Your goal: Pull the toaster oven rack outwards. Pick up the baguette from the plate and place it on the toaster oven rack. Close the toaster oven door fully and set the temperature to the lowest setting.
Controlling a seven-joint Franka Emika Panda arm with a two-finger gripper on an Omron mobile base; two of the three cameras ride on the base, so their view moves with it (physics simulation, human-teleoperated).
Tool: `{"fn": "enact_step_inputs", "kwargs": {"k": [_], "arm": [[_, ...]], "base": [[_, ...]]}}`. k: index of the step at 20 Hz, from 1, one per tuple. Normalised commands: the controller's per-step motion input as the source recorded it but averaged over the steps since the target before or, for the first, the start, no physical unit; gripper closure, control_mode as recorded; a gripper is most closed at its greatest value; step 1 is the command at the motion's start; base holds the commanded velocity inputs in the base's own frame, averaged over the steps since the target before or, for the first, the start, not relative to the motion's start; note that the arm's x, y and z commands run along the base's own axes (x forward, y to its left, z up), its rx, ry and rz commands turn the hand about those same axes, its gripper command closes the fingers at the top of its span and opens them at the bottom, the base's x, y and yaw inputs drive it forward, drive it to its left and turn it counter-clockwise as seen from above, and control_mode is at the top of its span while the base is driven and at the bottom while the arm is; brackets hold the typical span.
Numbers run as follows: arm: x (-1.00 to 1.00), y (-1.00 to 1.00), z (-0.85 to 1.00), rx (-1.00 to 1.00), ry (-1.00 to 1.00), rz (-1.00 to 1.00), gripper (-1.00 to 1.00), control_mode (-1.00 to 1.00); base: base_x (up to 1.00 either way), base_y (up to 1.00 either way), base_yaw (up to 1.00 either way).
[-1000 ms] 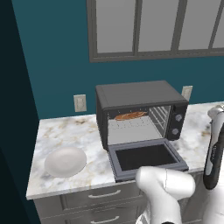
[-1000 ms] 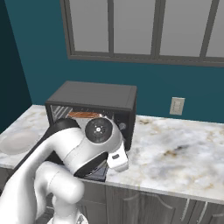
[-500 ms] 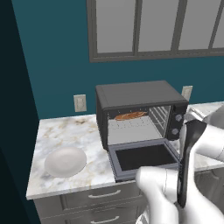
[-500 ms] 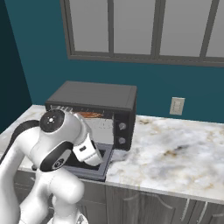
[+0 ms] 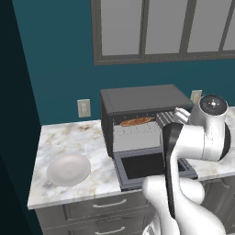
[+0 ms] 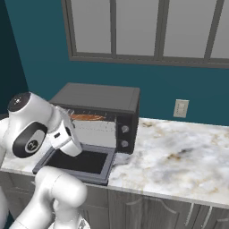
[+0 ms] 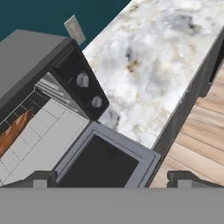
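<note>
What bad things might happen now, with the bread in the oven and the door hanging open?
1. The toaster oven door lies flat open past the counter edge; the arm swinging nearby might bump it instead of lifting it cleanly.
2. The baguette sits on the toaster oven rack, which looks pushed in; shutting the door could jolt it.
3. The open gripper could mistake the two knobs.

The white arm is bent, its gripper (image 7: 109, 178) with jaws spread wide

Baguette (image 5: 136, 121) on rack (image 5: 135, 137), door (image 5: 151, 167) down
</note>
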Motion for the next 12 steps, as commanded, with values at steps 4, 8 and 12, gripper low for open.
{"fn": "enact_step_inputs", "kwargs": {"k": [4, 8, 12], "arm": [[0.09, 0.61, 0.0, -0.1, 0.02, -0.03, -1.0, -1.0], [0.09, 0.59, -0.06, -0.08, 0.0, -0.01, -1.0, -1.0], [0.11, 0.63, -0.3, -0.06, 0.0, -0.02, -1.0, -1.0]], "base": [[0.0, 0.0, 0.0], [0.0, 0.0, 0.0], [0.0, 0.0, 0.0]]}}
